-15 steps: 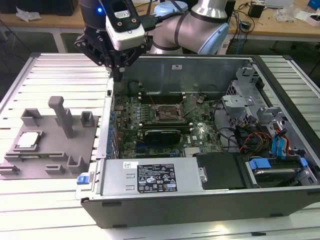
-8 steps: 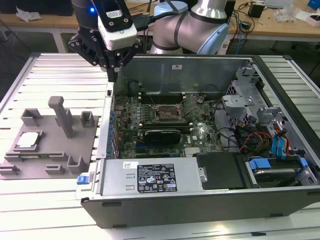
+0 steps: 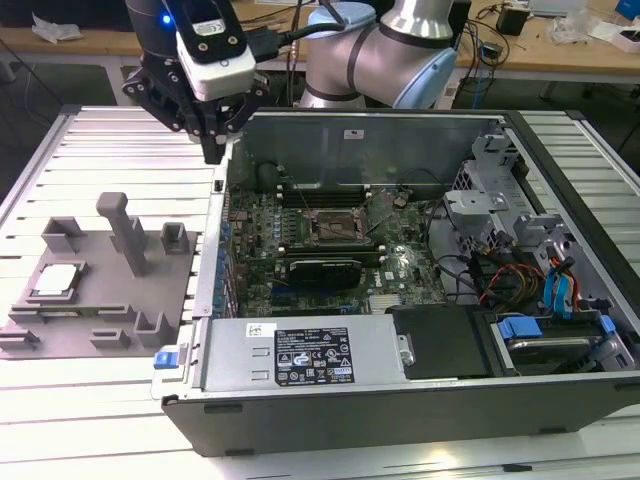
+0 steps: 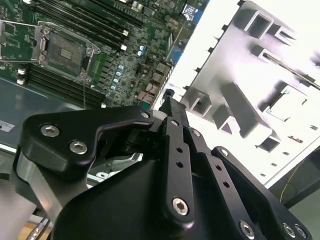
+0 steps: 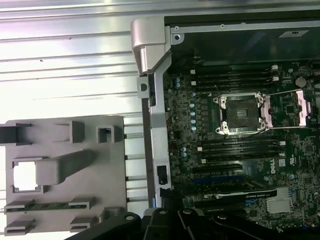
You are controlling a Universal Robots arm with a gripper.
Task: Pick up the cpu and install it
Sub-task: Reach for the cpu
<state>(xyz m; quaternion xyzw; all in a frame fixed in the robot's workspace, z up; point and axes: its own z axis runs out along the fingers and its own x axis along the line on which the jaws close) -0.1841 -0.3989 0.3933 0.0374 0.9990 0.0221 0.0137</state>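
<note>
The cpu [image 3: 57, 280] is a small silvery square lying flat in a recess of the grey holder plate [image 3: 100, 312], at the exterior view's left, outside the computer case. In the first wrist view the cpu [image 5: 24, 176] shows as a bright square. My gripper [image 3: 213, 150] hangs above the case's back left corner, between holder and motherboard, with its fingers together and nothing in them. The motherboard socket [image 3: 335, 226] sits open with its frame lifted, and in the first wrist view the socket [image 5: 242, 114] has nothing in it.
The open computer case [image 3: 400, 400] lies on a slatted metal table [image 3: 90, 140]. A tall post [image 3: 125, 232] and small blocks rise from the holder plate. Memory slots flank the socket, and drive cages with cables [image 3: 530, 290] fill the case's right side.
</note>
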